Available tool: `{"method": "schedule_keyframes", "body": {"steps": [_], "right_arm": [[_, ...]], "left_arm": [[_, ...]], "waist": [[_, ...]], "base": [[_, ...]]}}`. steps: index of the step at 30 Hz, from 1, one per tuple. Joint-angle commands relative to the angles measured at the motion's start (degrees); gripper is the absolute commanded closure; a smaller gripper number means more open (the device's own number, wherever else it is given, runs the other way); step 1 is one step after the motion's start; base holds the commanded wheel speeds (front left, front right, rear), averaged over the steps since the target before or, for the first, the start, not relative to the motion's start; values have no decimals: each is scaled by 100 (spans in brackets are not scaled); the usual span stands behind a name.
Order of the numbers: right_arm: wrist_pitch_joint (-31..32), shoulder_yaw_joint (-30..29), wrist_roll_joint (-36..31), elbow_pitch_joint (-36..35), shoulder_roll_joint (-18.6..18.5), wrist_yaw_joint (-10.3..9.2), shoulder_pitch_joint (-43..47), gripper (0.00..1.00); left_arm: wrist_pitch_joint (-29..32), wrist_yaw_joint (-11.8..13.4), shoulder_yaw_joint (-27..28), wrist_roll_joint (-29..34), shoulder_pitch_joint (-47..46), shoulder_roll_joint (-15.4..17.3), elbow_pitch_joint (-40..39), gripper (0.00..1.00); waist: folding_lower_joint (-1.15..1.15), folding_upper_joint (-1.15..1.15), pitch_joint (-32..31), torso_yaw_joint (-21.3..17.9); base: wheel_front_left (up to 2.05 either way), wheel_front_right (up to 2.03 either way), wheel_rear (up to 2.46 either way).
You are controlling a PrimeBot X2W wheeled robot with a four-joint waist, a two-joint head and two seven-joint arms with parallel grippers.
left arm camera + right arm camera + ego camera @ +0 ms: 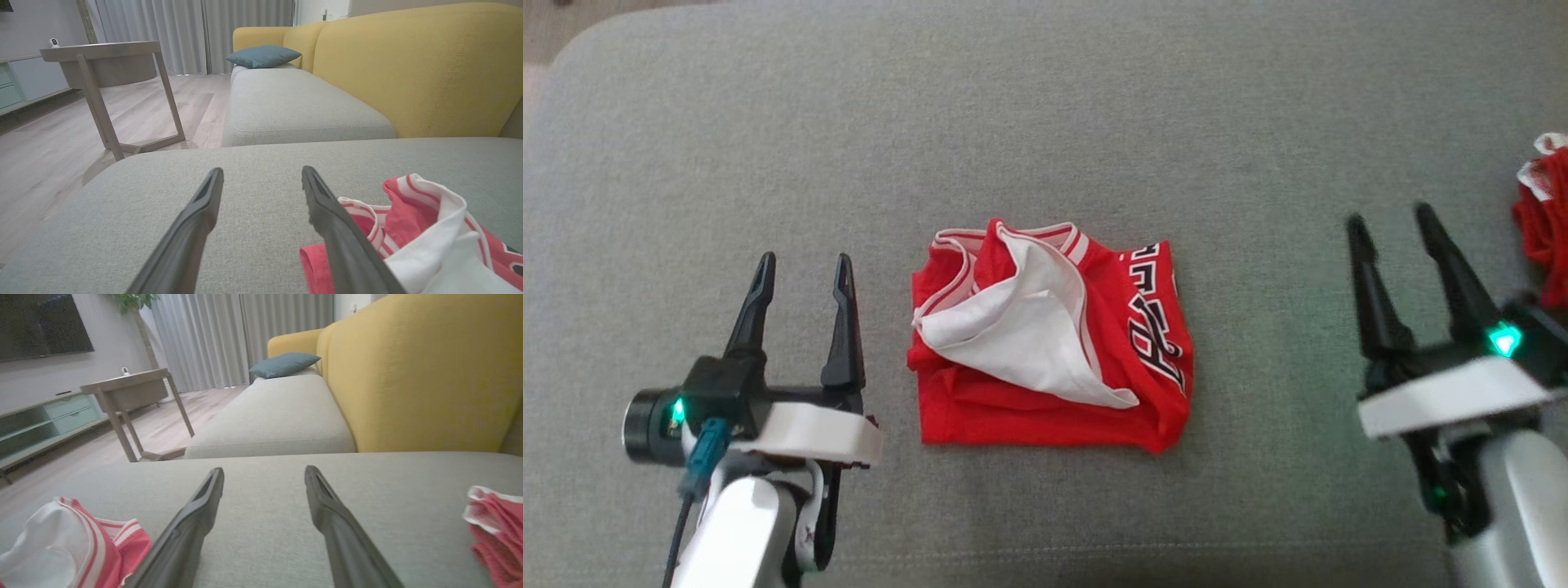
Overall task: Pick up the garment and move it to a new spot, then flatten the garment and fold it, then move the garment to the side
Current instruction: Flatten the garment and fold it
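Note:
The garment [1054,335] is a red jersey with white trim and black lettering, folded into a rough square at the middle of the grey cushion [1045,122], its white lining flap turned up on top. My left gripper [805,265] stands open just left of it, nothing between its fingers. My right gripper [1392,216] is open well to the garment's right, also empty. The left wrist view has the garment [425,237] at lower right beside my left gripper [262,173]. In the right wrist view the garment [61,543] lies at lower left of my right gripper [264,473].
A second red and white cloth [1547,216] lies bunched at the cushion's right edge, close to the right gripper, also seen as the cloth [496,526]. Beyond are the yellow sofa back [408,69], a blue pillow [263,56], a side table [102,61] and wood floor.

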Motion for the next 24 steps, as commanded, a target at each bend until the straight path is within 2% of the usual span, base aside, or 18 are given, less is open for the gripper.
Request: {"method": "schedule_keyframes", "body": {"steps": [1, 6, 12, 24], "right_arm": [[40, -32, -105, -342, 4, 37, 77, 0], [240, -363, -296, -797, 136, 37, 553, 0], [434, -498, -432, -1197, 303, 37, 874, 0], [592, -502, -483, -1377, 339, 37, 924, 0]], "left_arm": [[-70, 38, 230, 22, -49, 143, -137, 0], [-10, 72, 210, 20, 50, 185, -159, 0], [46, 87, 203, -1, 104, 237, -184, 0], [104, 152, 172, -6, 100, 275, -216, 0]], "waist": [[0, 0, -35, -38], [0, 0, -124, -122], [0, 0, -155, -173], [0, 0, -121, -171]], "base": [[0, 0, 0], [0, 0, 0], [0, 0, 0], [0, 0, 0]]}}
